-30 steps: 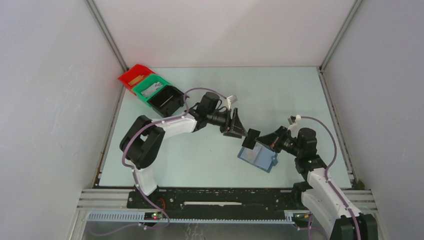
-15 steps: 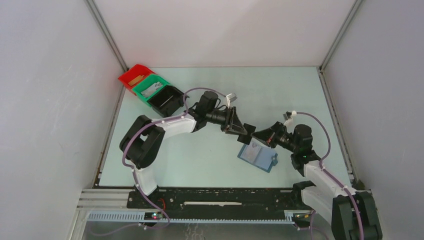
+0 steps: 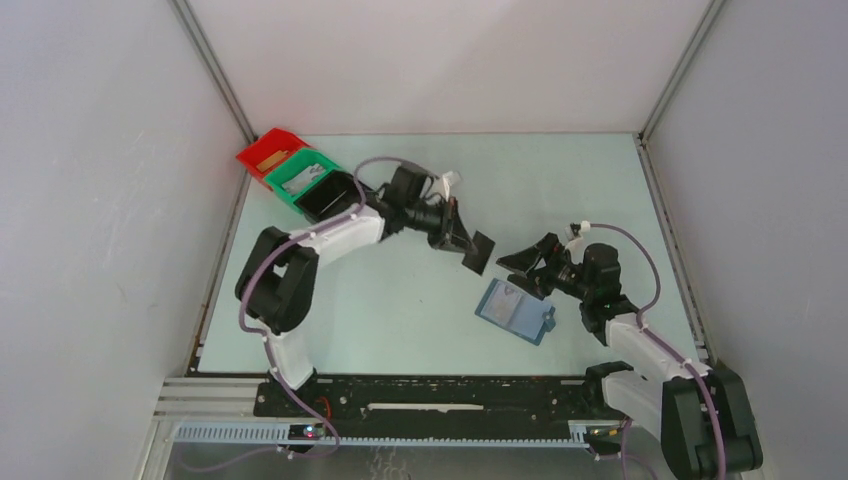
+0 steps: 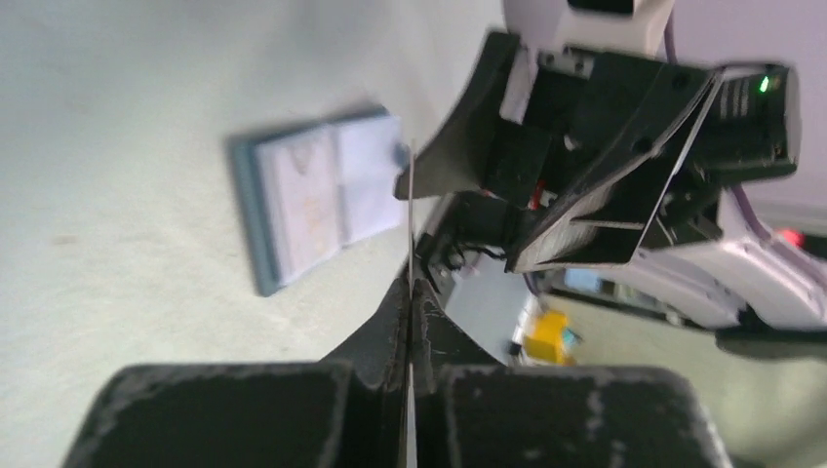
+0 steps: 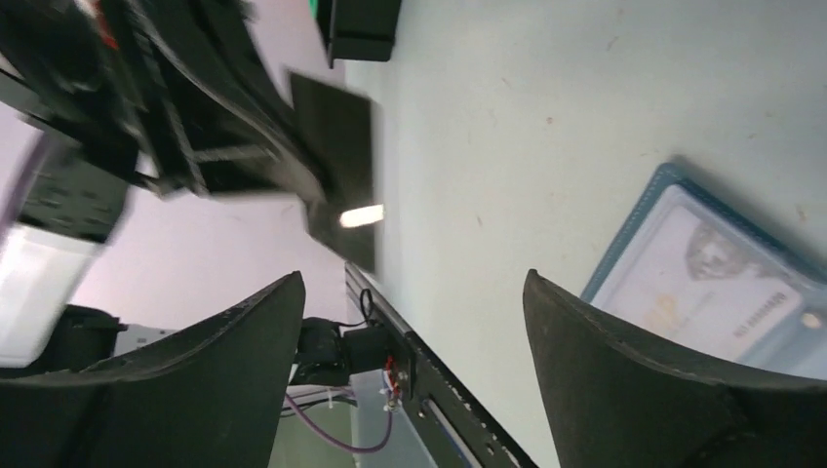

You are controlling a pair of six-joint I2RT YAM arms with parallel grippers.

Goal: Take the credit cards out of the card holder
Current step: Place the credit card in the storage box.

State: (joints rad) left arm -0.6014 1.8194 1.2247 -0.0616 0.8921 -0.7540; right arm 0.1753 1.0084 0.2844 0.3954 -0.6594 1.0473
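A pale mint table [image 3: 400, 310] fills the floor of a booth with plain white walls [image 3: 450, 60] and metal corner rails. Three small bins sit in a row at the far left corner: red [image 3: 262, 150], green [image 3: 295, 172] and black [image 3: 335, 195].

The card holder [image 3: 515, 310] lies spread open and flat on the table, right of centre and near the front edge. It is slate blue with a small tab on its right edge. A pale card [image 5: 702, 283] with faint print shows through its clear pocket.

The left claw [image 3: 468, 243] is clamped on a dark card [image 3: 479, 254] and holds it in the air, just beyond the holder. From the left wrist view the card appears edge-on between the pressed fingers [image 4: 390, 322].

The right claw [image 3: 525, 272] hangs above the holder's far edge with its jaws spread wide and nothing between them, close to the dark card but apart from it.
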